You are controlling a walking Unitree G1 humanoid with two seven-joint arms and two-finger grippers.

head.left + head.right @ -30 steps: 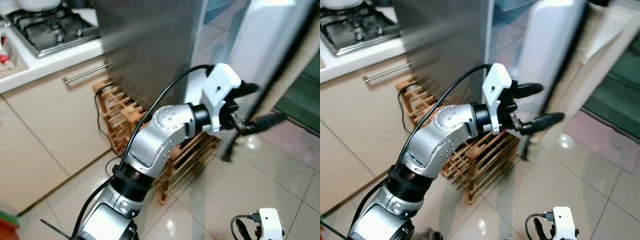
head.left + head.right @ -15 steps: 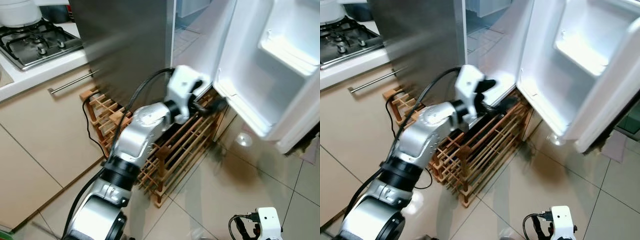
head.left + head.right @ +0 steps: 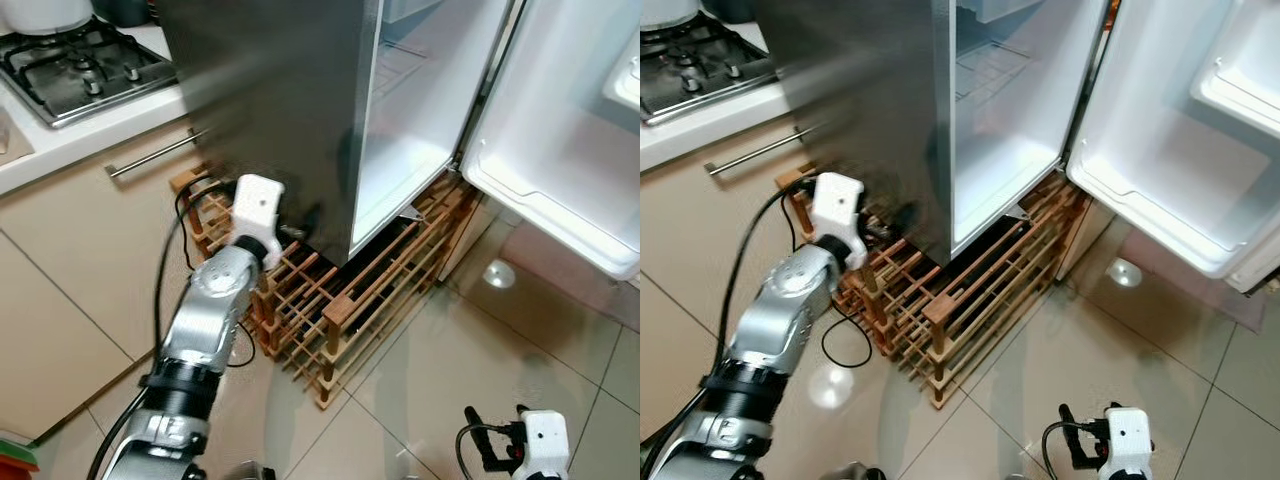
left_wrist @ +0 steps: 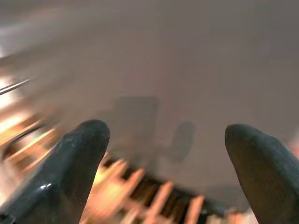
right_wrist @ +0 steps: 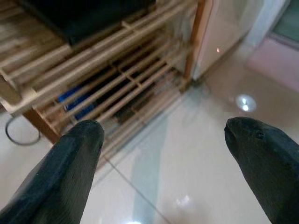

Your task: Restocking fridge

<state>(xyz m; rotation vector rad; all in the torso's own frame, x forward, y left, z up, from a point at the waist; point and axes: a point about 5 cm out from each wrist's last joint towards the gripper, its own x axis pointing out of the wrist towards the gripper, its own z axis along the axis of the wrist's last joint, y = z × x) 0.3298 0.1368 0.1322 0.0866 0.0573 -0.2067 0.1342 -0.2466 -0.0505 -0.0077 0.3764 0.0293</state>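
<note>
The fridge (image 3: 290,90) has a steel side and stands with its door (image 3: 560,130) swung wide to the right. Its white inside (image 3: 410,150) shows bare shelves, and the door has white shelves (image 3: 1240,90). It stands over a wooden rack (image 3: 340,300). My left gripper (image 3: 298,228) is low down, close to the steel side beside the rack. In the blurred left wrist view its fingers (image 4: 84,154) stand apart, open and holding nothing. My right gripper (image 3: 495,455) hangs low over the tiles. Its fingers (image 5: 79,154) are open, pointing at the rack (image 5: 107,60).
A gas hob (image 3: 75,65) sits on the white counter at the left, above beige cabinets with a bar handle (image 3: 150,155). A black cable (image 3: 240,355) lies by the rack. Blue items (image 5: 77,100) lie low in the rack. Glossy tile floor (image 3: 500,340) spreads to the right.
My left arm has pulled back from the door's edge, leftward and down to the fridge's steel side. The door has swung wider open. The head view has barely shifted.
</note>
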